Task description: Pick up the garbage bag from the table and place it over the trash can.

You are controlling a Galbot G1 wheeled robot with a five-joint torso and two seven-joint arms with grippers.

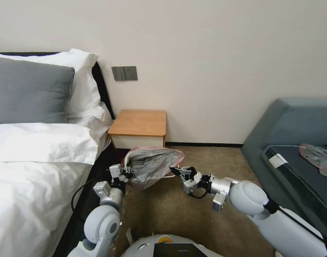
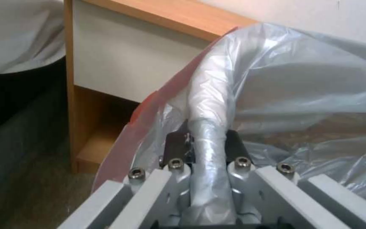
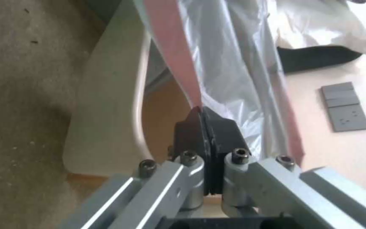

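The garbage bag (image 1: 154, 164), grey and wrinkly with a pink rim, hangs stretched between my two grippers in front of the table (image 1: 138, 123). My left gripper (image 1: 127, 171) is shut on the trash can's rim through the bag (image 2: 206, 149). At the other side, my right gripper (image 1: 175, 171) is shut on the pink rim (image 3: 179, 63), its dark pads (image 3: 191, 133) pressed together. The cream-white trash can (image 3: 102, 105) shows beside and under the bag's film in the right wrist view. In the head view the bag covers it.
A bed with a white duvet (image 1: 28, 178) and pillows stands close on the left. A blue-grey sofa (image 1: 295, 128) on the right carries another crumpled bag (image 1: 317, 155). Brown carpet (image 1: 170, 214) lies between them. A black cable (image 1: 78, 192) loops by my left arm.
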